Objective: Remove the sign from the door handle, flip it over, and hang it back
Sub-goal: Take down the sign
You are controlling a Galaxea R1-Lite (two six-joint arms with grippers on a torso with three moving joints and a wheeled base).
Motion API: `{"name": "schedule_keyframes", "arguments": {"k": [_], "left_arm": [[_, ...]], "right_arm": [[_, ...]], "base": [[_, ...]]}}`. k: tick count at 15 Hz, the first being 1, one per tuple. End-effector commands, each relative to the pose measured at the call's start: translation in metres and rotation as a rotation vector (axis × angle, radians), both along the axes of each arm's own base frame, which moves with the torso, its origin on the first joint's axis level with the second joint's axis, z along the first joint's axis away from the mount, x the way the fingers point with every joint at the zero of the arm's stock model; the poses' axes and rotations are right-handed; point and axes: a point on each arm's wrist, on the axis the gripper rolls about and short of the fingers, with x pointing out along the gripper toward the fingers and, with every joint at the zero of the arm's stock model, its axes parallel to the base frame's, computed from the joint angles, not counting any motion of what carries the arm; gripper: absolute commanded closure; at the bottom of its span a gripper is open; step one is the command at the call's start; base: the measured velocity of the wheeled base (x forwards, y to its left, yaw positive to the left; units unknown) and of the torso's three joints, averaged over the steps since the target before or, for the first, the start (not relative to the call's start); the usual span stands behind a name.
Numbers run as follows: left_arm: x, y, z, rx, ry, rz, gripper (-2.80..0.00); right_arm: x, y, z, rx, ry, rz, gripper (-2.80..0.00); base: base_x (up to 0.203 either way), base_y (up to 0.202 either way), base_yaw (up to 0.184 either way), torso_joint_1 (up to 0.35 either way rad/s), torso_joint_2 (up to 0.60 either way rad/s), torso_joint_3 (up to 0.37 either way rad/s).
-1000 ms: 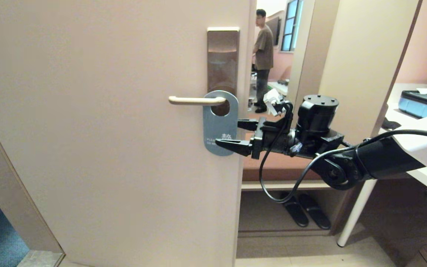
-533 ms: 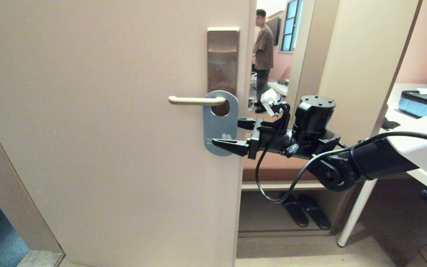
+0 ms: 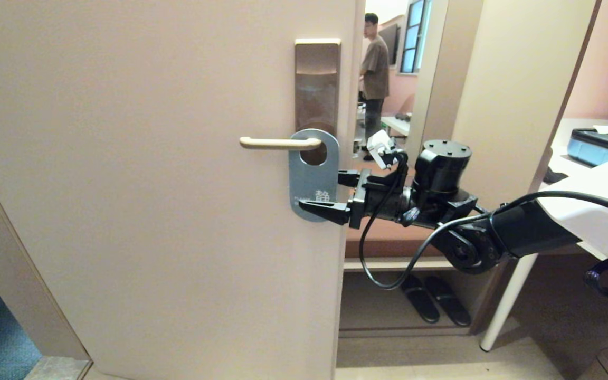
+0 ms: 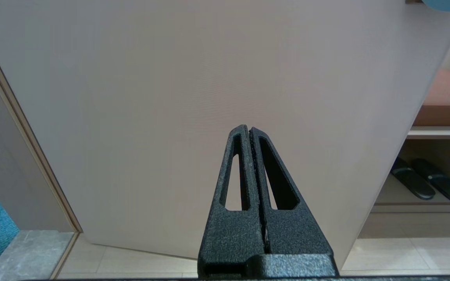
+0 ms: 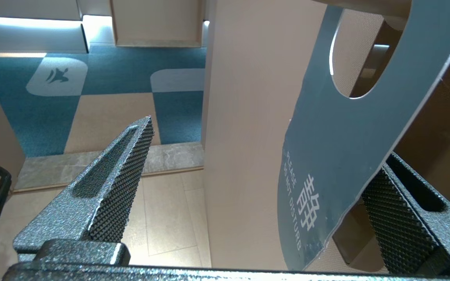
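The sign (image 3: 313, 174) hangs grey-blue side out from the door handle (image 3: 277, 142), its oval hole looped over the lever where it curves into the bronze lock plate (image 3: 317, 84). The right gripper (image 3: 330, 192) reaches in level from beyond the door's free edge, its fingers (image 3: 322, 209) spread wide and holding nothing.

The likely fault from here is a bad closure. In the right wrist view the sign (image 5: 350, 128) sits far over toward one finger (image 5: 397, 210), which lies behind its lower end against the door, while the other finger (image 5: 119, 175) stands well apart in front. Closing like this could push the thin card sideways or swing it on the handle, leaving only an edge pinched. A weak pinch could then slip as the hole is drawn off the lever.

The left gripper (image 4: 250, 195) is parked low before the door (image 4: 209, 78), fingers pressed together.
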Motion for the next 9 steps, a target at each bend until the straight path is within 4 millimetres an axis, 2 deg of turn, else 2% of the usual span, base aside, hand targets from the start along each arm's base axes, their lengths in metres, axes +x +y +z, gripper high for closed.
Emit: {"name": "schedule_keyframes", "arguments": {"k": [1,9], "left_arm": [[0.0001,0.0000,0.0001,-0.001,0.001,0.001,0.00],[0.0001,0.0000,0.0001,-0.001,0.001,0.001,0.00]], "right_arm": [[0.0023,0.0015,-0.0024,0.002,-0.004,0.005,-2.80],[-0.0005,0.0105,-0.0007,0.006,-0.013,0.027,-2.80]], "base": [[0.000,0.000,0.000,0.000,0.00,0.000],[0.000,0.000,0.000,0.000,0.00,0.000]]}}
